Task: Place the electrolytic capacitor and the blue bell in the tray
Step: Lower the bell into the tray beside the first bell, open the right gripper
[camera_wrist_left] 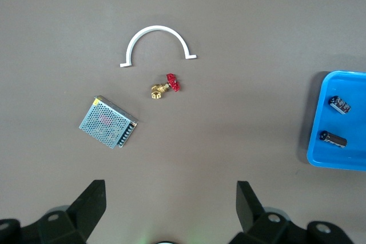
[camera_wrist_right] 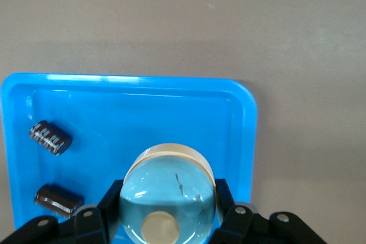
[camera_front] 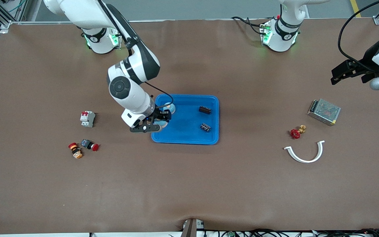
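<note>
The bright-blue tray (camera_front: 189, 135) lies mid-table. Two dark electrolytic capacitors (camera_front: 205, 110) (camera_front: 205, 127) lie inside it toward the left arm's end, and they show again in the right wrist view (camera_wrist_right: 51, 138) (camera_wrist_right: 58, 198). My right gripper (camera_front: 161, 118) (camera_wrist_right: 168, 207) is shut on the pale-blue bell (camera_wrist_right: 168, 187) (camera_front: 169, 108), a dome with a beige base rim. It holds the bell over the tray's end toward the right arm. I cannot tell whether the bell touches the tray floor. My left gripper (camera_front: 337, 74) (camera_wrist_left: 170, 195) waits open and empty over bare table at the left arm's end.
Toward the left arm's end lie a metal mesh power supply (camera_front: 324, 112), a red-handled brass valve (camera_front: 296, 132) and a white half-ring (camera_front: 304, 153). Toward the right arm's end sit a circuit breaker (camera_front: 87, 118) and two push buttons (camera_front: 75, 150) (camera_front: 89, 144).
</note>
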You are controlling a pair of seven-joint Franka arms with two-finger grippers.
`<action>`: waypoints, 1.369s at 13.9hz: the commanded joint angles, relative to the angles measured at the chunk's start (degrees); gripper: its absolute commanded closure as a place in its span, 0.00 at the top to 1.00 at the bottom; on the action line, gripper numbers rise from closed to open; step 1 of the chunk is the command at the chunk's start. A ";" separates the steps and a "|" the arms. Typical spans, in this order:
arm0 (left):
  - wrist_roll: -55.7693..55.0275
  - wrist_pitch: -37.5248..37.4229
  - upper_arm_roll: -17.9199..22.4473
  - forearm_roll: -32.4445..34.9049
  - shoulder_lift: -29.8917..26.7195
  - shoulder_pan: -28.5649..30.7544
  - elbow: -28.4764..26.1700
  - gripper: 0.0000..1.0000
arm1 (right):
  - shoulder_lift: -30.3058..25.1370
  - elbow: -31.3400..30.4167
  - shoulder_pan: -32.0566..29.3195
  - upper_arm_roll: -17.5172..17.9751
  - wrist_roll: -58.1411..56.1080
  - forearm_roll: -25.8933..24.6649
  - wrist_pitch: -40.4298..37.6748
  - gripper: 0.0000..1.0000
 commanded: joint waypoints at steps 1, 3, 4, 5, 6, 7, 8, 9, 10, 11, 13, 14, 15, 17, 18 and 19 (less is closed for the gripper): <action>-0.24 -0.17 -0.18 -0.30 -1.53 0.38 -1.24 1.00 | 2.65 0.07 2.64 -0.85 3.11 0.53 4.13 0.35; -0.07 -0.17 -0.18 -0.29 -1.53 0.47 -1.24 1.00 | 4.68 -0.11 3.70 -0.85 3.38 0.53 6.69 0.35; 0.02 -0.17 -0.18 -0.29 -1.53 0.38 -1.24 1.00 | 5.47 -0.28 4.14 -0.94 3.38 0.53 7.57 0.35; 0.02 -0.17 -0.18 -0.29 -1.53 0.38 -1.24 1.00 | 6.17 -0.37 4.40 -0.94 3.38 0.53 8.19 0.35; 0.46 -0.17 -0.18 -0.29 -1.53 0.47 -1.24 1.00 | 6.62 -0.46 4.67 -0.94 3.47 0.53 8.37 0.35; 0.46 -0.17 -0.18 -0.29 -1.53 0.38 -1.24 1.00 | 6.71 -0.72 5.02 -0.94 3.56 0.53 8.37 0.35; 0.46 -0.17 -0.18 -0.29 -1.53 0.38 -1.24 1.00 | 6.79 -0.98 5.11 -1.03 3.56 0.53 8.37 0.35; 0.46 -0.17 -0.18 -0.29 -1.53 0.38 -1.24 1.00 | 7.06 -1.07 5.11 -1.12 3.56 0.44 8.46 0.35; 0.46 -0.17 -0.18 -0.21 -1.44 0.38 -1.24 1.00 | 7.32 -1.16 5.11 -1.29 3.56 0.44 8.46 0.35; 0.55 -0.17 -0.18 -0.21 -1.44 0.38 -1.24 1.00 | 7.50 -1.16 5.11 -1.38 3.56 0.36 8.80 0.35; 0.55 -0.17 -0.18 -0.21 -1.44 0.38 -1.15 1.00 | 8.46 -1.16 5.11 -1.38 3.56 0.27 10.38 0.35; 0.55 -0.17 -0.18 -0.21 -1.44 0.38 -1.15 1.00 | 8.99 -1.16 5.11 -1.38 3.56 0.27 10.74 0.35; 0.55 -0.17 -0.18 -0.21 -1.44 0.29 -1.23 1.00 | 9.34 -1.07 5.11 -1.38 3.56 0.09 10.92 0.35; 0.55 -0.08 -0.18 -0.21 -1.44 0.38 -1.24 1.00 | 10.13 -1.16 5.11 -1.47 3.47 -0.43 12.67 0.35; 0.55 -0.17 -0.18 -0.21 -1.44 0.38 -1.24 1.00 | 10.22 -1.16 5.11 -1.38 3.47 -0.44 13.02 0.35; 0.55 -0.17 -0.18 -0.21 -1.44 0.38 -1.24 1.00 | 10.40 -1.16 5.11 -1.38 3.47 -0.44 13.03 0.35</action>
